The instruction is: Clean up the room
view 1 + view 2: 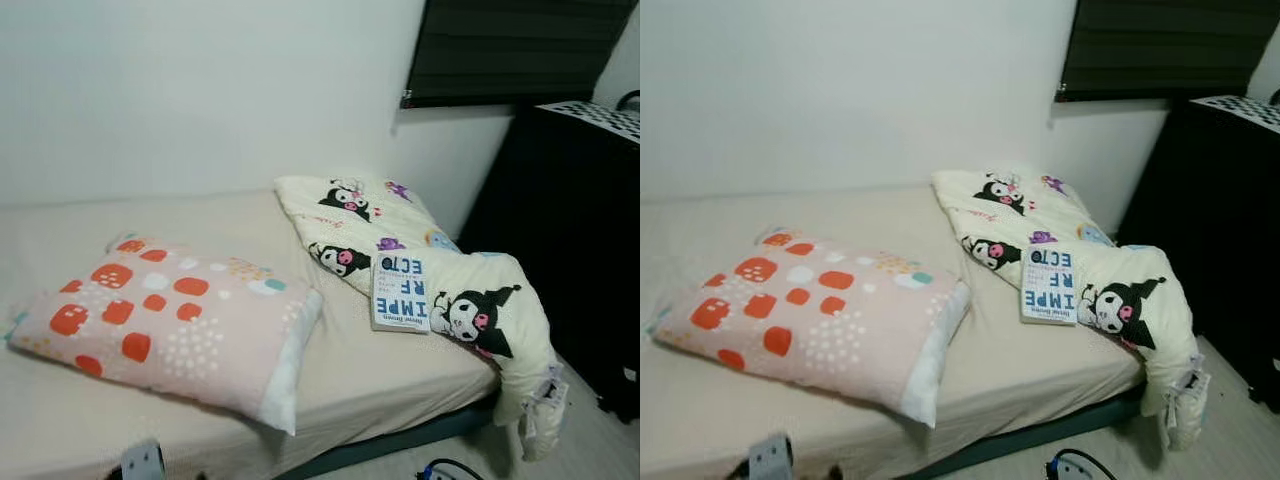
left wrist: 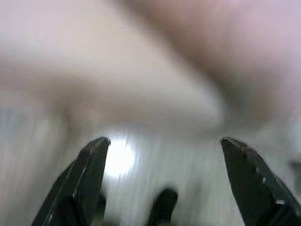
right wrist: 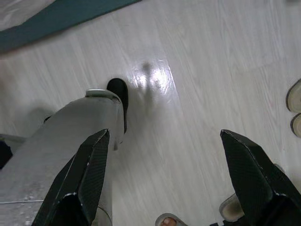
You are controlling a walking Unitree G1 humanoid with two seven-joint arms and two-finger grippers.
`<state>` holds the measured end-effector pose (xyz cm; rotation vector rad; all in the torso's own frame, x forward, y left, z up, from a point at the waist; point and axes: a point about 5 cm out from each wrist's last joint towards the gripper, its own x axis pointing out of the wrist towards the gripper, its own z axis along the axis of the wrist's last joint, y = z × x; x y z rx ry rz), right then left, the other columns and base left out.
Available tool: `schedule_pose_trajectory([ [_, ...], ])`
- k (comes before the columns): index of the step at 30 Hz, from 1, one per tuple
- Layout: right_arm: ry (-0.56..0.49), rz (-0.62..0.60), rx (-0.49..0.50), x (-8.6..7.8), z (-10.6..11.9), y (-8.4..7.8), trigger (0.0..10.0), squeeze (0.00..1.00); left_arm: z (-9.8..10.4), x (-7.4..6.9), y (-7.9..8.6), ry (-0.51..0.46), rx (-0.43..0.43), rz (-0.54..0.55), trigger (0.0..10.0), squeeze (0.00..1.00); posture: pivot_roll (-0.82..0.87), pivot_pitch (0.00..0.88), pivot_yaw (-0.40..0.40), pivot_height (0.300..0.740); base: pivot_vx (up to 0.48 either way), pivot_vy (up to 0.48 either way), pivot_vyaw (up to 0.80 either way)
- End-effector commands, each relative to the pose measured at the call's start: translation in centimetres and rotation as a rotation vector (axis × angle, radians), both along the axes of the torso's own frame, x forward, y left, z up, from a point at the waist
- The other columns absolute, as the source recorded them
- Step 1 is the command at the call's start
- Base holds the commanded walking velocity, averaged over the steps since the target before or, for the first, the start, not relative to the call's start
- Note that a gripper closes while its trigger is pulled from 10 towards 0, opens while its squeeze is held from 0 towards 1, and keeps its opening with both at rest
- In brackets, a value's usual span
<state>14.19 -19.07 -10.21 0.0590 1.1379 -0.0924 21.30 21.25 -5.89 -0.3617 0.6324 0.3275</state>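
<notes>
We face the pillow (image 1: 170,325): soft, light; pinch a corner. The book (image 1: 401,292) is stiff; grip its edge. Left gripper (image 2: 164,141) and right gripper (image 3: 164,134) hang spread, empty.

I see a plain white wall (image 1: 200,90) behind a low bed with a beige fitted sheet (image 1: 400,370) and dark teal base (image 1: 400,440). At upper right hangs a dark slatted window blind (image 1: 520,50) — below it, a tall black cabinet (image 1: 580,240). The pale wood-grain floor (image 3: 211,70) carries a bright glare spot — overhead light reflecting.
</notes>
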Motion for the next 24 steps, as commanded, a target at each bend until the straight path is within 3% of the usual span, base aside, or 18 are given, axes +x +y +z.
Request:
schedule_pose_trajectory([
  [1, -0.007, 0.004, -0.010, 0.1, 0.0, -0.1, 10.0, 0.00, 1.6, 2.1, 1.3, -0.067, 0.009, 0.022, 10.0, 0.00, 0.06, 0.000, -0.084, 0.740, 0.000, 0.000, 0.00],
  [3, -0.007, -0.001, -0.012, 0.0, 0.0, -0.3, 10.0, 0.00, 4.0, 4.8, 2.4, -0.151, 0.019, 0.030, 10.0, 0.00, 0.06, 0.000, -0.084, 0.740, 0.000, 0.000, 0.00],
  [7, -0.005, -0.005, -0.019, -0.3, 0.0, -0.8, 10.0, 0.00, 5.0, 6.0, 2.6, -0.176, 0.058, 0.006, 10.0, 0.00, 0.06, 0.000, -0.080, 0.740, 0.000, 0.000, 0.00],
  [12, -0.003, -0.005, -0.021, -0.4, 0.0, -0.9, 10.0, 0.00, 4.1, 5.2, 2.2, -0.131, 0.041, -0.013, 10.0, 0.00, 0.06, 0.000, -0.080, 0.740, 0.000, 0.000, 0.00],
  [18, -0.003, -0.002, -0.022, -0.3, 0.0, -0.9, 10.0, 0.00, 3.3, 4.3, 2.1, -0.087, 0.054, -0.031, 10.0, 0.00, 0.06, 0.000, -0.082, 0.740, 0.000, 0.304, 0.00],
  [24, -0.006, 0.005, -0.023, -0.1, 0.1, -1.0, 10.0, 0.00, 1.9, 2.6, 2.0, -0.004, 0.078, -0.047, 10.0, 0.00, 0.06, 0.000, -0.081, 0.740, 0.000, 0.339, 0.00],
])
